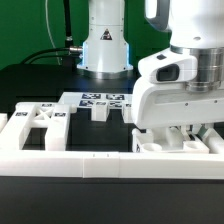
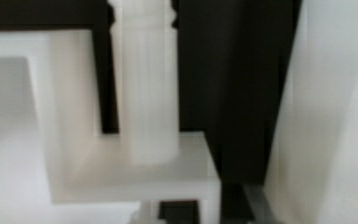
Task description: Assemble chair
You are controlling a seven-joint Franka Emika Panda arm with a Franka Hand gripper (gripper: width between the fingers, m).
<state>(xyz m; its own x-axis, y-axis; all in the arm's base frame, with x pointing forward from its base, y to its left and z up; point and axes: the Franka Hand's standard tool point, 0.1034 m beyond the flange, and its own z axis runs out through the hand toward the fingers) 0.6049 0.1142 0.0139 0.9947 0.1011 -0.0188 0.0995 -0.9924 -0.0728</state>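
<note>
Seat point(image 1: 38, 125) and leg point(image 2: 144, 90): smooth white plastic, glossy finish. Arm shell point(image 1: 185, 85): white plastic, glossy. Tabletop point(image 1: 100, 200): black, matt. Wall point(image 1: 70, 160): smooth white plastic. Marker board point(image 1: 100, 99): white, printed black tags.

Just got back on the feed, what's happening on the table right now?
The arm's gripper is down low at the exterior view's right, jaws shut, among white chair parts behind the border wall. The wrist view shows a round leg lying flat against a white block; whether the gripper holds it is unclear. The chair back lies apart at the exterior view's left, and a small part sits by the marker board.
</note>
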